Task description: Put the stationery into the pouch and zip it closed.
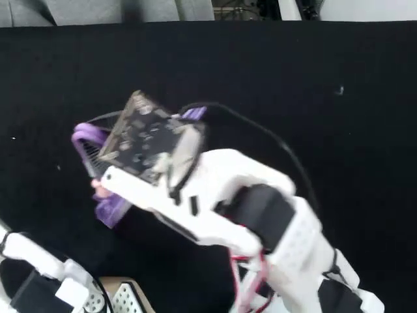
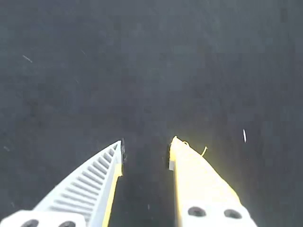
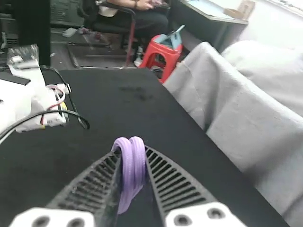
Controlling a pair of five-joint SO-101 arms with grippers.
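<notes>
Right gripper point(image 3: 131, 150): jaws pressed together on the strap loop of the purple soft-walled pouch point(image 3: 129, 166). The loop stands up between the ribbed fingers point(image 3: 165, 182).

In the high view the pouch point(image 1: 88, 138) sits at centre-left of the matte black table cover point(image 1: 293, 78). It is largely hidden under the wrist of the white right arm point(image 1: 215, 195); purple edges show on either side of it.

Left gripper point(image 2: 147, 142): jaws spread, nothing between them, bare black cover below. It is moving at the near-left corner, well apart from the pouch.

Task status, as a judgement:
- Pouch secured by one arm.
- Loose stationery cannot be made out on the cover, so whether it is inside cannot be told.
- The zip is hidden, so closure is unconfirmed and probably outstanding.
</notes>
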